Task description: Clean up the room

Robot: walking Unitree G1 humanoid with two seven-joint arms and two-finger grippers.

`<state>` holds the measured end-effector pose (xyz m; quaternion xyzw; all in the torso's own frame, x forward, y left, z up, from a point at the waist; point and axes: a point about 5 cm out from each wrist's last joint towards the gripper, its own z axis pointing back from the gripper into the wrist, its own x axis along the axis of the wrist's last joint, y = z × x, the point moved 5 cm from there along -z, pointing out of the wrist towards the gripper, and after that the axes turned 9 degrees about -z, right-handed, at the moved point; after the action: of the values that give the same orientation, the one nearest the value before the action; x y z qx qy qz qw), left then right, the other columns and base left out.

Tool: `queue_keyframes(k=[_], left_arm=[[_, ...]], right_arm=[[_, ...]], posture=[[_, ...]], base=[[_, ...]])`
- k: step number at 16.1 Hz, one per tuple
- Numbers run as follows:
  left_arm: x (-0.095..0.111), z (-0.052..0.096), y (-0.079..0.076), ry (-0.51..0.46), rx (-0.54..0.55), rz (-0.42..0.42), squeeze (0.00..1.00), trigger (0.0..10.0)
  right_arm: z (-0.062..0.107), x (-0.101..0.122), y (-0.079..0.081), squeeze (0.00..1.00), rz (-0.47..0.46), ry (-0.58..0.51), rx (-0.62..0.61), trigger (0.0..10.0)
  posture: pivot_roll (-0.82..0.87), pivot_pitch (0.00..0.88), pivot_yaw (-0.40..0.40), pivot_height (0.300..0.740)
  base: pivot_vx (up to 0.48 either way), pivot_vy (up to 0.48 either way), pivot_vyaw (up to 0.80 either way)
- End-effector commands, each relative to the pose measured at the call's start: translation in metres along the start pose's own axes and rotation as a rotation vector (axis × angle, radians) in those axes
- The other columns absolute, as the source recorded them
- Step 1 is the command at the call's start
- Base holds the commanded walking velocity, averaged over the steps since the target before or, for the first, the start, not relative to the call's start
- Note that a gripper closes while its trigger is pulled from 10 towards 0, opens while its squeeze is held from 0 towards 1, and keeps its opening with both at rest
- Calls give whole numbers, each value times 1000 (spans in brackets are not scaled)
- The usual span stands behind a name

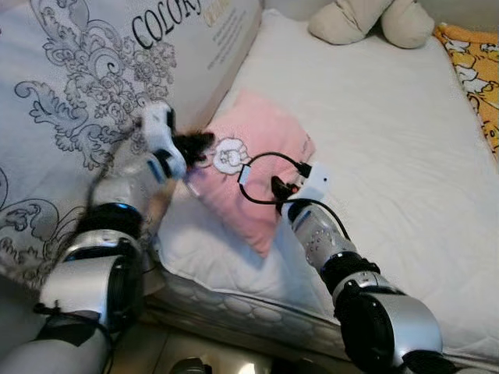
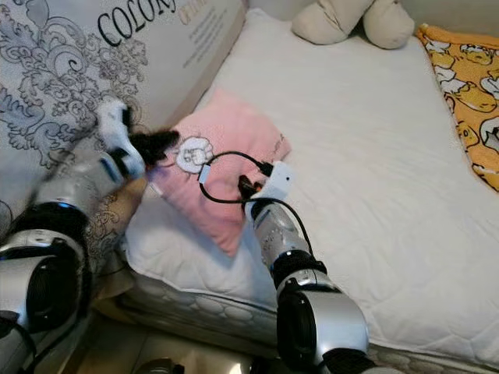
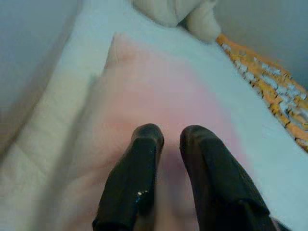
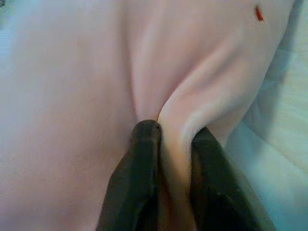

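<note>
A pink pillow (image 1: 261, 136) with a small sheep print lies on the white mattress (image 1: 382, 148) near its left front corner. My left gripper (image 1: 199, 144) sits at the pillow's left edge; in the left wrist view its fingers (image 3: 144, 144) stand slightly apart over the pink fabric (image 3: 159, 86), with nothing between them. My right gripper (image 1: 279, 187) is at the pillow's right side. In the right wrist view it (image 4: 175, 132) is shut on a raised fold of the pink pillow (image 4: 72, 96).
A beige plush toy (image 1: 370, 19) lies at the mattress's far end. An orange patterned blanket (image 1: 475, 70) runs along the right edge. A tall white panel (image 1: 78, 70) with grey scrollwork and lettering stands close on the left. The mattress's front edge (image 1: 234, 300) is just below my arms.
</note>
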<state>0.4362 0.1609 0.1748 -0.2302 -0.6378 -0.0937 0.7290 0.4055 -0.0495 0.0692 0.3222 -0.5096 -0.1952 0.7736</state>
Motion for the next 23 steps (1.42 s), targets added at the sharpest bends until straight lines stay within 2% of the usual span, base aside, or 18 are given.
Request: queue_keyframes(k=[1,3,5,7,8,9,10,11,12,13,15,17,19,21,22,23], left_arm=[[9,4,2,-24,-9,-3,0,0],[25,16,7,-57,3,-24,0,0],[37,27,11,-84,12,-41,0,0],[33,35,13,-46,58,-92,0,0],[25,37,14,-16,78,-117,0,9373],[25,37,13,-16,79,-119,0,10000],[18,39,13,1,104,-204,0,10000],[14,39,12,4,105,-226,0,10000],[6,38,10,15,101,-294,1000,10000],[-6,34,8,49,100,-367,1000,10000],[-19,27,10,89,95,-372,1000,10000],[-24,23,14,118,99,-391,1000,10000],[-25,20,23,132,130,-403,1000,10000],[-22,18,31,143,157,-412,1000,10000],[-22,18,34,145,167,-404,1000,10000],[-21,17,38,151,183,-392,1000,10000]], right_arm=[[-4,6,19,545,36,-11,59,0],[-6,11,27,576,53,-16,82,0],[-8,14,39,655,71,-17,110,0],[-10,17,47,678,86,-18,116,0],[-10,15,40,620,129,-9,74,0],[-10,15,39,604,134,-9,70,0],[-9,20,33,165,261,-49,42,10000],[-8,21,33,235,308,-68,43,10000],[-5,23,32,1000,369,-111,42,10000],[-3,26,30,1000,411,-152,28,10000],[3,33,28,1000,401,-221,22,10000],[16,39,30,1000,482,-304,51,10000],[44,36,20,1000,531,-364,68,10000],[72,24,6,1000,524,-344,78,10000],[79,21,2,1000,514,-337,78,10000],[94,15,-3,1000,510,-329,85,10000]], posture=[[97,73,-35,740],[111,74,-44,740],[122,75,-51,740],[140,79,-63,740],[138,80,-63,740],[138,80,-63,740],[132,83,-64,740],[125,84,-63,740],[108,84,-57,740],[101,85,-52,740],[84,88,-45,740],[63,92,-37,740],[33,99,-25,740],[6,104,-16,740],[3,104,-16,740],[-12,106,-10,740]], base=[[0,0,0],[0,0,0],[0,0,0],[0,0,0],[0,0,0],[0,0,0],[0,0,0],[0,0,0],[0,0,0],[0,0,0],[0,0,0],[0,0,0],[0,0,0],[0,0,0],[0,0,0],[0,0,0]])
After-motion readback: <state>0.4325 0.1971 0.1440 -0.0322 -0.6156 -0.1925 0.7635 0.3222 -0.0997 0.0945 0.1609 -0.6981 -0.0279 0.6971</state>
